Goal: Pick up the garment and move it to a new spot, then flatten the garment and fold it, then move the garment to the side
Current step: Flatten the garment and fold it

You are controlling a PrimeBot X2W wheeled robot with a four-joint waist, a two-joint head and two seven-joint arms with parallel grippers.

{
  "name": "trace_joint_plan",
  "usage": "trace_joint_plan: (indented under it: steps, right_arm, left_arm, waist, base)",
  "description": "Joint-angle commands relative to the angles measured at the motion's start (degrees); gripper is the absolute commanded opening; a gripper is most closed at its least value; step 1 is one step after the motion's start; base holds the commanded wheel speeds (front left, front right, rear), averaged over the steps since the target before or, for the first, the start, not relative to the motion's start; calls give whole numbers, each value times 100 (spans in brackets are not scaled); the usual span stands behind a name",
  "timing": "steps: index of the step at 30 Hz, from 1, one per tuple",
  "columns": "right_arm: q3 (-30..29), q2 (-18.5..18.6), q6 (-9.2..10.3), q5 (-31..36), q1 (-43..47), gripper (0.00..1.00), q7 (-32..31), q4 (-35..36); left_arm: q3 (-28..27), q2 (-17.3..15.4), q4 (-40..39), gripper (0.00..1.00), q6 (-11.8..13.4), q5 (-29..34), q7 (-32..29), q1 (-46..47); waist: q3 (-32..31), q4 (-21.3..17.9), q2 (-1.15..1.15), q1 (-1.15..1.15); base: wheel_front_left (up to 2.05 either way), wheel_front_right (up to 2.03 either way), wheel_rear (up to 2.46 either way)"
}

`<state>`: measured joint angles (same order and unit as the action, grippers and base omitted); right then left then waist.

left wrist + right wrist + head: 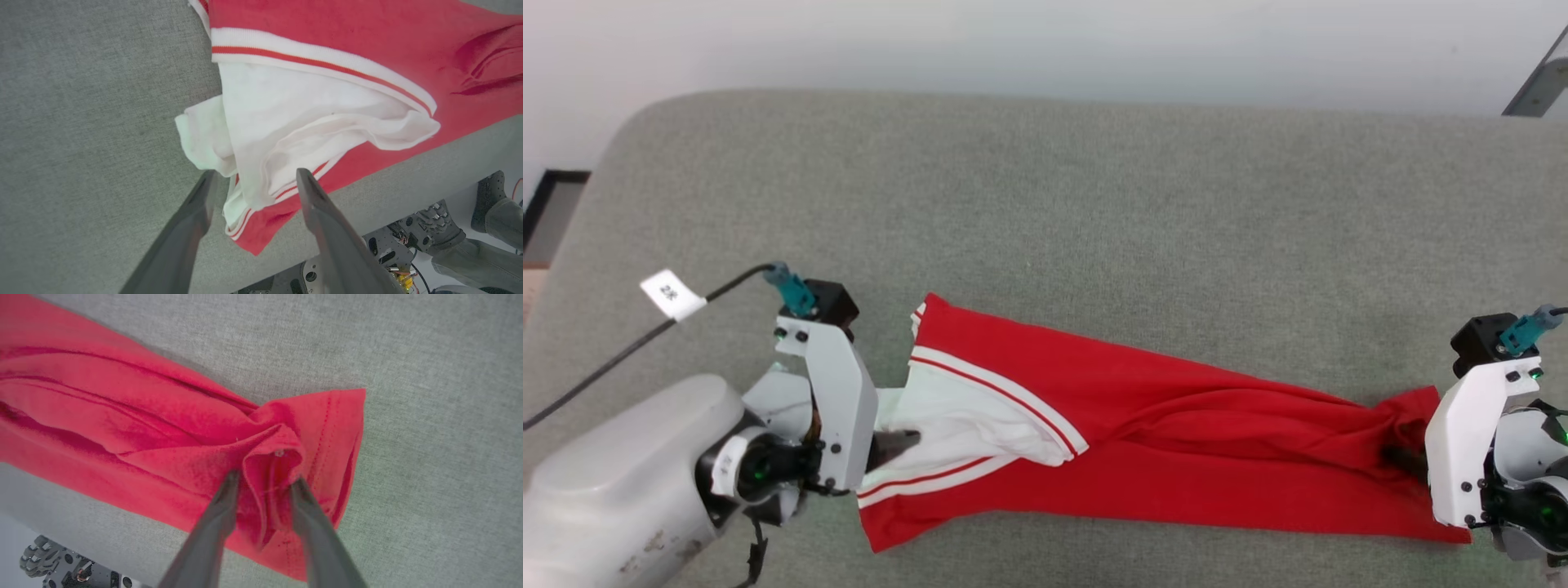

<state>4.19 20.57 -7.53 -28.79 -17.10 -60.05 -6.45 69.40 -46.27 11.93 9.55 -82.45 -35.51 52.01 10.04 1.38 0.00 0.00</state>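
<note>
Left gripper [253, 175] stood released, its fingers spread wide astride the white sleeve end of the garment [1176, 441]. Right gripper [265, 477] straddled a bunched red hem fold; whether it clamped the fold could not be told. One garment lay stretched long and creased on the one desk [1094, 204], between the two grippers. Judged status: relocation apparently done; flattening incomplete; folding and moving aside outstanding.

The left arm [613, 482] is wearing a smooth pale grey shell with small brown scuffs. White plates [837, 400] with dark screws are covering both wrists. A black cable [605, 369] is carrying a white tag [671, 294] up to a teal plug [791, 290]. Green lights [760, 471] are glowing. The left gripper [255, 173] is showing long dark grey fingers [335, 237].
</note>
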Motion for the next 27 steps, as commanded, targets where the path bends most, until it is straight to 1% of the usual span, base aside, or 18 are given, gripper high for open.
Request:
trace_joint_plan:
  steps: [1, 5, 9, 14, 16, 18, 24, 27]
  right_arm:
    - [-15, 0, 8, -91, 18, 100, -42, -5]
    - [-117, 40, 9, -154, 86, 100, -83, 62]
    - [-284, -21, 8, -175, 154, 100, -100, 164]
    - [-594, -124, 9, 1, 253, 100, -116, 215]
    - [-741, -205, 9, 55, 254, 100, -50, 205]
    - [-811, -198, 8, 105, 262, 100, -49, 153]
    - [-936, -135, 9, 372, 209, 100, -12, -81]
    - [-1000, -146, 9, 416, 172, 100, -66, -237]
  left_arm:
    - [-6, 2, -16, 100, -22, 3, 47, -97]
    - [-65, -76, -141, 100, -17, 32, 244, -173]
    - [-182, -235, -353, 100, -45, 174, 746, -317]
    - [-459, -431, -664, 100, -66, 378, 1895, -673]
    - [-600, -510, -746, 100, -19, 448, 2420, -847]
    - [-711, -595, -807, 100, 28, 534, 2926, -1041]
    - [-1063, -781, -944, 100, 248, 760, 4401, -1560]
    - [-1280, -843, -965, 100, 390, 835, 4888, -1817]
  waist:
    - [-137, 18, 0, 0]
    - [-332, 38, 0, 0]
    - [-498, 36, 0, 0]
    - [-638, 30, 0, 0]
    - [-667, 40, 0, 0]
    - [-679, 60, 0, 0]
    - [-616, 162, 0, 0]
    - [-553, 229, 0, 0]
  base:
    - [0, 0, 0]
    - [0, 0, 0]
    - [0, 0, 0]
    - [0, 0, 0]
    - [0, 0, 0]
    - [0, 0, 0]
    - [0, 0, 0]
    - [0, 0, 0]
